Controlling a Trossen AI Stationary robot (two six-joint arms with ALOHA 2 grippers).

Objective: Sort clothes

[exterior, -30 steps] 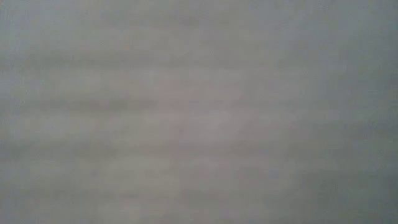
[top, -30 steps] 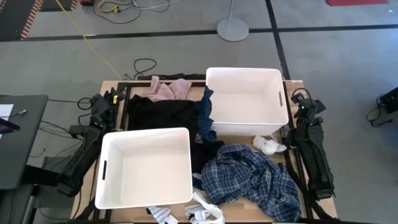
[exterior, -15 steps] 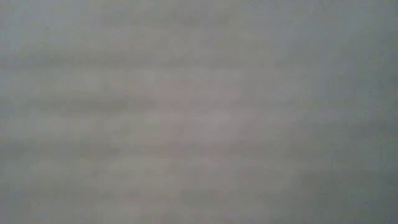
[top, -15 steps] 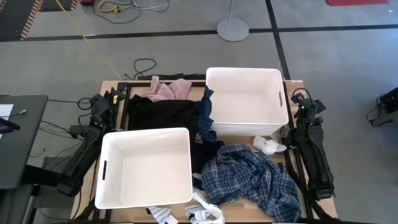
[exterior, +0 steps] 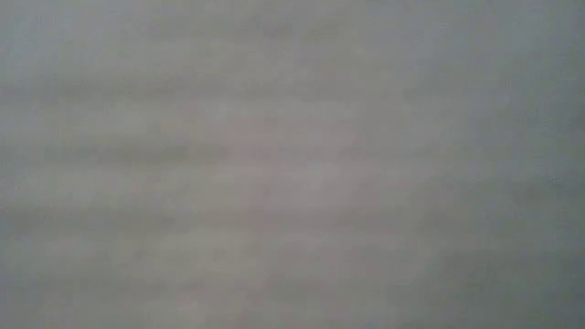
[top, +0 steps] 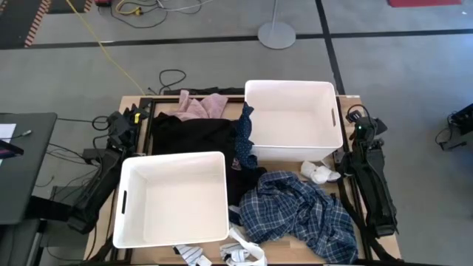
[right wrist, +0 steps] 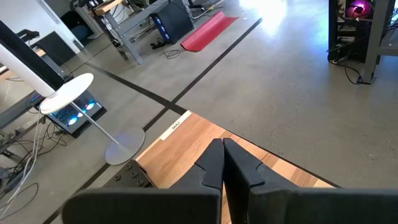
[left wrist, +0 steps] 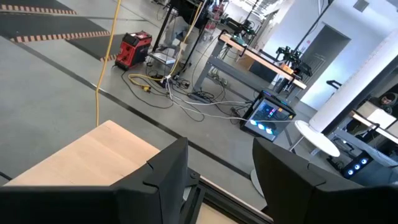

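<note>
At the table's near edge lay the small white and striped socks [top: 222,255], just beside the near corner of the left white bin [top: 174,198], which stood empty. To the right of that bin the blue-white plaid shirt [top: 301,216] lay crumpled across the table's near right part. Just beyond it, a small white piece [top: 319,174] rested against the front wall of the right white bin [top: 293,120], also empty. Between the two bins the dark blue patterned piece [top: 244,137] hung against the right bin's left wall. The large black garment [top: 192,134] spread behind the left bin, and the pink garment [top: 203,106] lay on its far edge, near the table's back.

The left gripper [left wrist: 219,174] was parked at the table's left side, its fingers apart and holding nothing. The right gripper [right wrist: 222,163] waited at the right side, fingers pressed together, empty. The low view showed only a grey blur.
</note>
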